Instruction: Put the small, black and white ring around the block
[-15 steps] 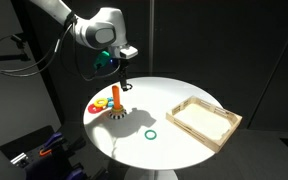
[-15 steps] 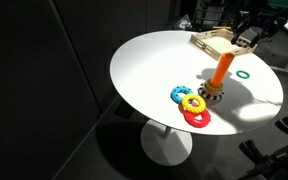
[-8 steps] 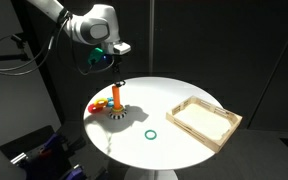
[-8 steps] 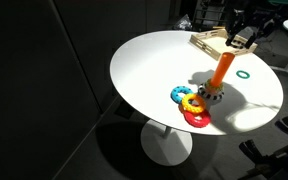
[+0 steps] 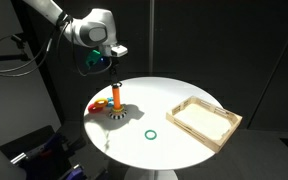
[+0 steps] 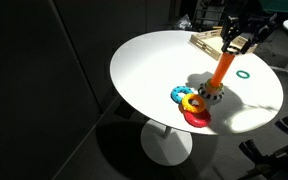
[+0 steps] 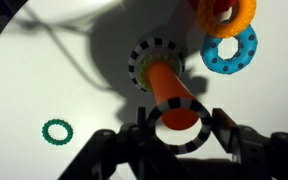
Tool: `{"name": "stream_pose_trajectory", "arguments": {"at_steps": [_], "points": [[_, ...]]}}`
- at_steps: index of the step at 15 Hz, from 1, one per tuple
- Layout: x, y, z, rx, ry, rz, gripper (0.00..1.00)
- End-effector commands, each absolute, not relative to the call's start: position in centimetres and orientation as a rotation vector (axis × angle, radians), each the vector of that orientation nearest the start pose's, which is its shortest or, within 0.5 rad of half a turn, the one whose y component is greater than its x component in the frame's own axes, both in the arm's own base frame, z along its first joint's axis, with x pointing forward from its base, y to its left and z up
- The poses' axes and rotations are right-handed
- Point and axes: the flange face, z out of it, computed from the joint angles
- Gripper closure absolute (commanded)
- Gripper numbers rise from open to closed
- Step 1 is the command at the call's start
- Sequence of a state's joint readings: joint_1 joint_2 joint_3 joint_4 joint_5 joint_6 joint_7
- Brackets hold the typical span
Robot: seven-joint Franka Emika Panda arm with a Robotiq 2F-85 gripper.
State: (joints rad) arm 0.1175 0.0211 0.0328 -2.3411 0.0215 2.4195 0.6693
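**Inspector:** State of the gripper [image 7: 181,128]?

**Examiner:** In the wrist view its fingers [image 7: 222,128] were pressed against opposite sides of the ring [image 7: 184,145], clamped on it. In an exterior view the gripper [image 5: 115,78] hung directly over the block [image 5: 115,97].

**Inspector:** Where was the ring relative to the block?

**Examiner:** In the wrist view the top of the block [image 7: 169,95] showed through the ring's opening. Whether the ring had already passed the tip or sat just above it could not be told.

**Inspector:** What was at the block's foot?

**Examiner:** The big ring [image 7: 156,62] lay flat on the table [image 5: 174,90], encircling the base.

**Inspector:** Containers?

**Examiner:** One wooden tray [image 5: 204,121], at 3 o'clock from the block's foot and well apart from it. Only its own floor and walls showed inside.

**Inspector:** Other items?

**Examiner:** A green ring [image 5: 150,134] lay flat at 4 o'clock from the block's foot, between it and the tray and touching neither. In an exterior view a blue ring [image 6: 181,94], a yellow ring [image 6: 194,103] and a red piece [image 6: 196,118] were clustered just beside the base, from 8 to 6 o'clock of the block [image 6: 221,70]. The yellow ring overlapped its neighbours.
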Motion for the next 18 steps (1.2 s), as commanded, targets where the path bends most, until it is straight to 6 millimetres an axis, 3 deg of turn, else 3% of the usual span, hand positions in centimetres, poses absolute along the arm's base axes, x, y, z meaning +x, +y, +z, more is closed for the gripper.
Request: {"name": "stream_pose_trajectory", "arguments": {"at_steps": [1,17,18], "points": [[50.5,7.5,31.9,-3.008,0.820,-0.023,0.58],[50.3,8.8,30.8,-2.981,0.747,-0.010,0.58],[50.3,8.8,30.8,-2.988,0.742,-0.010,0.08]]}}
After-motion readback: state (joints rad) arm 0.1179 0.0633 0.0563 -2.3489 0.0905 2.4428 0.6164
